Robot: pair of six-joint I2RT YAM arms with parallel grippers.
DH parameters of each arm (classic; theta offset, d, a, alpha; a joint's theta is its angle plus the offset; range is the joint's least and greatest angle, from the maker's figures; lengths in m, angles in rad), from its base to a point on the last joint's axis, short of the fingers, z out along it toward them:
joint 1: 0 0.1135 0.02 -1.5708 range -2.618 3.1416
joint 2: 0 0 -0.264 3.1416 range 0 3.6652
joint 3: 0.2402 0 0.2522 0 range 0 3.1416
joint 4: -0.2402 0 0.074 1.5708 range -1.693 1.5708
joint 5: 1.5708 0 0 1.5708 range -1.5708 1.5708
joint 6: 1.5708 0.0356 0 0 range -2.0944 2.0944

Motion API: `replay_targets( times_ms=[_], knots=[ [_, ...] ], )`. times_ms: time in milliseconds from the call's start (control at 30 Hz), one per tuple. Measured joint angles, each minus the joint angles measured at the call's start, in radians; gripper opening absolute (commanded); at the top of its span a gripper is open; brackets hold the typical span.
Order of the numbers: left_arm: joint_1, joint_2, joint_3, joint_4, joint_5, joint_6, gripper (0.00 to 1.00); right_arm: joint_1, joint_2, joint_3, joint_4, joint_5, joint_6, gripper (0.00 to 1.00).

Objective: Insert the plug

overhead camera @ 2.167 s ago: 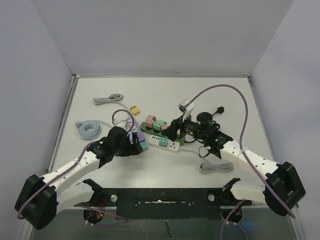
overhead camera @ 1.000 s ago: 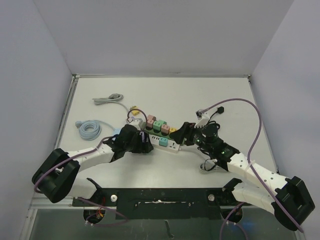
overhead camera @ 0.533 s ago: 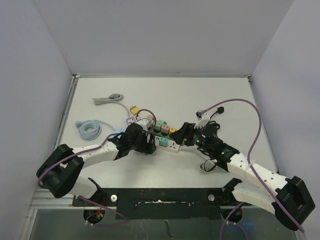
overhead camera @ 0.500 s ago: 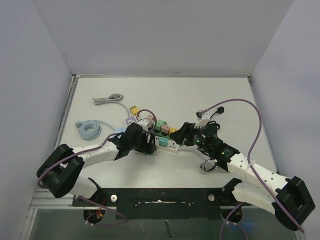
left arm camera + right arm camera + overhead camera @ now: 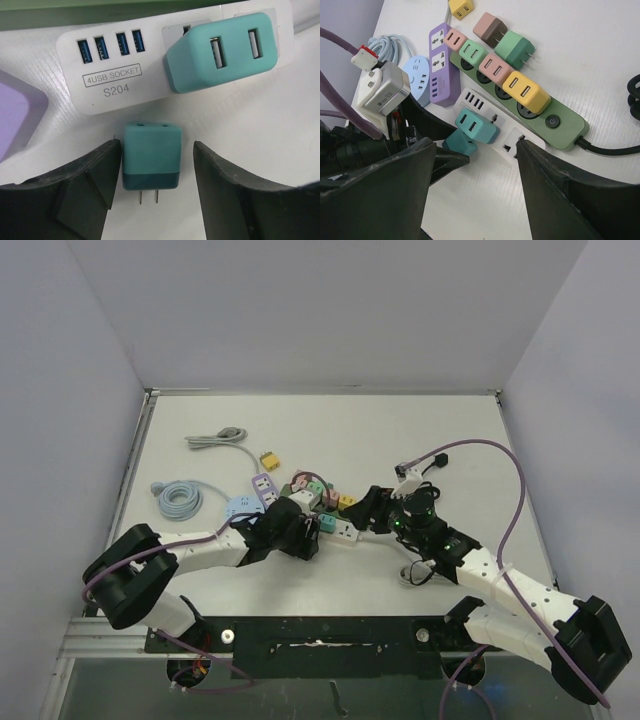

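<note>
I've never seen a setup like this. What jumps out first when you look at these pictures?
First, the row of candy-coloured chargers plugged along a green power strip near the middle of the table. Just in front, a loose teal plug lies beside a white USB strip, its prongs pointing away from it, with the open fingers of the left hand on either side.

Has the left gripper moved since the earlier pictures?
Yes. The left gripper has moved right, farther from the coiled blue cable, in the top view.
</note>
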Motion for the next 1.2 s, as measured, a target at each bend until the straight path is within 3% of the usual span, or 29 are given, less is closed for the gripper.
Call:
replay_targets(
  times_ms=[200, 300, 500, 667, 933, 1200],
  knots=[
    [-0.037, 0.013, 0.014, -0.020, -0.108, -0.035, 0.34, 0.000, -0.013, -0.001, -0.007, 0.013, 0.021, 0.65],
    [-0.039, 0.029, 0.043, -0.051, -0.149, -0.059, 0.28, 0.000, -0.014, -0.005, -0.010, 0.016, 0.034, 0.65],
    [-0.039, 0.003, 0.065, -0.148, -0.221, -0.137, 0.28, 0.001, -0.021, -0.048, 0.000, 0.008, 0.026, 0.68],
    [-0.028, -0.171, 0.068, -0.227, -0.259, -0.255, 0.30, 0.077, -0.010, -0.084, 0.067, 0.002, -0.004, 0.77],
    [0.005, -0.381, 0.142, -0.222, -0.286, -0.452, 0.32, 0.307, 0.117, -0.073, 0.320, 0.102, -0.074, 0.81],
    [0.018, -0.481, 0.143, -0.198, -0.281, -0.588, 0.34, 0.389, 0.245, -0.010, 0.550, 0.280, -0.089, 0.80]
  ],
)
